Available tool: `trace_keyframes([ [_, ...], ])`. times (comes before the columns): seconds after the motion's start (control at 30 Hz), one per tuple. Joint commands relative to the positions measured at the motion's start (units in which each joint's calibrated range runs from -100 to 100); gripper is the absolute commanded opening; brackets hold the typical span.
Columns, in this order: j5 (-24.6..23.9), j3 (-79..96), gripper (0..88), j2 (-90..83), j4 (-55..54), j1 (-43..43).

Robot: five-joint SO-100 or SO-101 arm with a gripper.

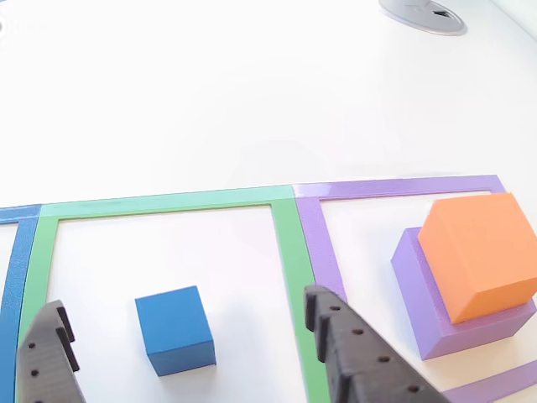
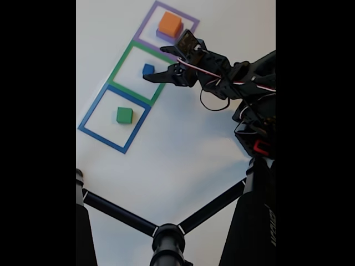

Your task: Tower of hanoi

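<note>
The blue cube (image 1: pixel 174 329) stands inside the flat green outline (image 1: pixel 168 201); in the fixed view the blue cube (image 2: pixel 148 69) sits in the middle square. My gripper (image 1: pixel 186 306) is open, one dark finger on each side of the cube with clear gaps, nothing held. In the fixed view the gripper (image 2: pixel 157 65) hovers just right of the cube. The orange block (image 1: pixel 482 252) rests on the purple block (image 1: pixel 419 294) inside the purple outline (image 1: pixel 394 186). The green block (image 2: pixel 124 115) lies alone in the blue outline (image 2: pixel 91 111).
White table all around. A grey round grommet (image 1: pixel 424 15) sits at the far edge. In the fixed view the arm's body (image 2: pixel 255 111) fills the right side, and black stand struts (image 2: pixel 166 238) cross the bottom.
</note>
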Motion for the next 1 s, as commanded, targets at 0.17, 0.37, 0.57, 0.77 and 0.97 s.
trace_keyframes([
  [0.17,0.0,-7.8,33.0,21.1,-18.1,-0.5],
  [0.37,0.0,-12.2,31.6,29.9,-22.2,-1.9],
  [0.57,0.0,-10.8,30.9,30.8,-23.1,-4.3],
  [0.77,0.0,-10.2,28.3,30.9,-23.2,-4.8],
  [0.97,0.0,-9.6,17.2,30.9,-23.2,-5.2],
])
